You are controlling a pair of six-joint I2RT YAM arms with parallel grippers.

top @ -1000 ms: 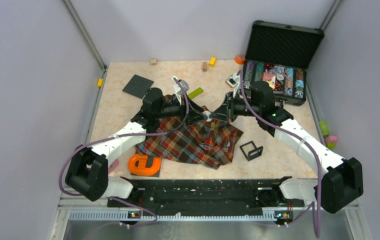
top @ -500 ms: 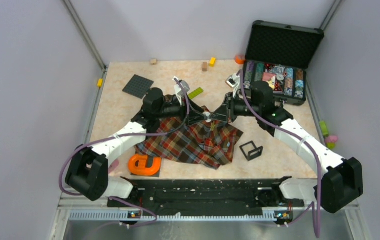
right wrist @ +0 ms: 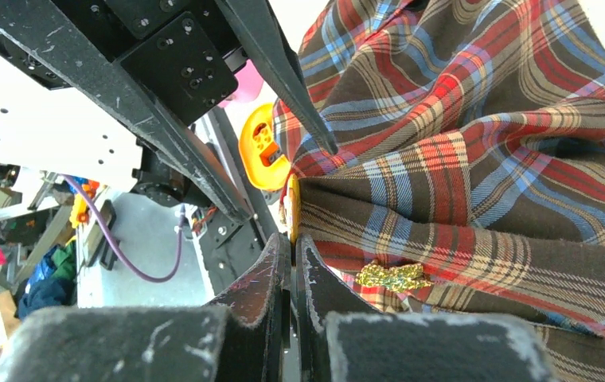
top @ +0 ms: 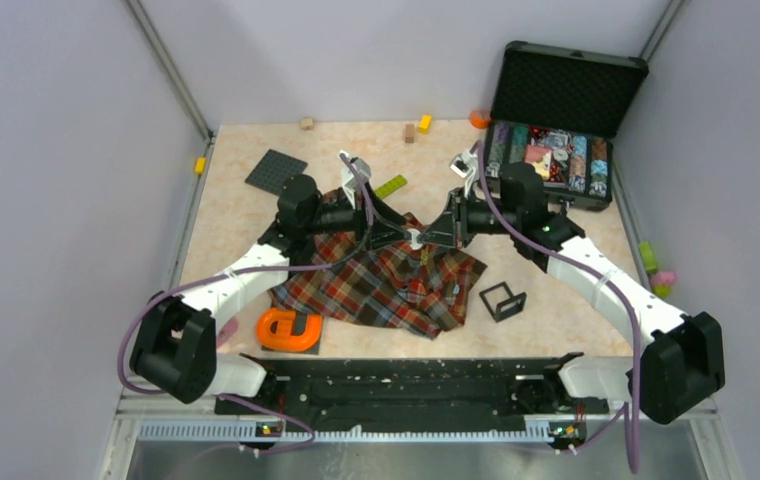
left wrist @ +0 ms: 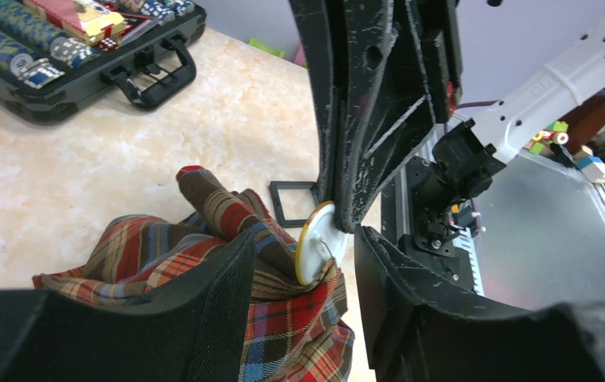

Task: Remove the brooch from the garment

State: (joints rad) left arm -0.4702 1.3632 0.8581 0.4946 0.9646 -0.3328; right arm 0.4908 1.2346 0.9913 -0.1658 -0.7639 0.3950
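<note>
R gripper pinches the brooch edge-on, at a raised fold of the garment near its far edge. L gripper gapes open astride fold + disc from the opp. side, so pull-off likely runs toward R side.

Plain pale lilac-grey walls close off the back and both sides of a table topped in beige marbled laminate, with slim metal posts in the back corners, a ribbed metal rail along the near edge, and even, diffuse light.
</note>
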